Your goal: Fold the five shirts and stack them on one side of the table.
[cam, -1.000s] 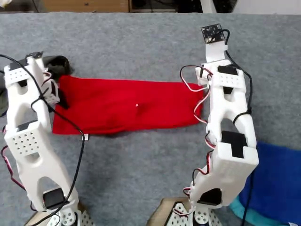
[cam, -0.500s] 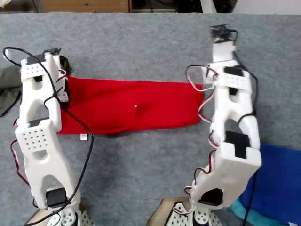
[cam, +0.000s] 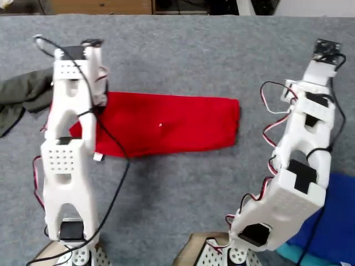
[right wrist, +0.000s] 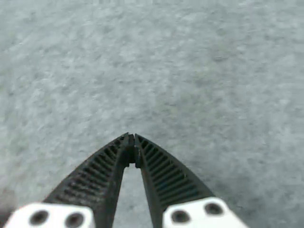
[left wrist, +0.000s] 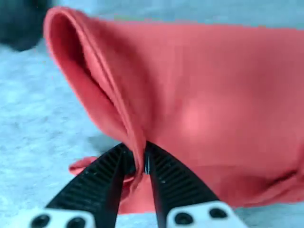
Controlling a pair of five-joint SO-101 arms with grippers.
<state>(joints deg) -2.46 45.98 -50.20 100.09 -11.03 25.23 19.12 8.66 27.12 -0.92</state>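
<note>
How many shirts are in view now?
4: red shirt mid-table, in the left gripper; dark shirt at the left edge; blue shirt by the right arm's base, a teal shirt peeking beneath it. A fifth may be hidden.

Bright, even, diffuse light, soft faint shadows

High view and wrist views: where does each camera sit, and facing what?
High view: fixed above the table, looking down on left arm, right arm and red shirt.
Left wrist view: on the left wrist, facing the left tool, shut on a raised fold of the red shirt.
Right wrist view: on the right wrist, facing the table; right tool shut, empty.
Shared: high and left wrist views both show the red shirt.
</note>
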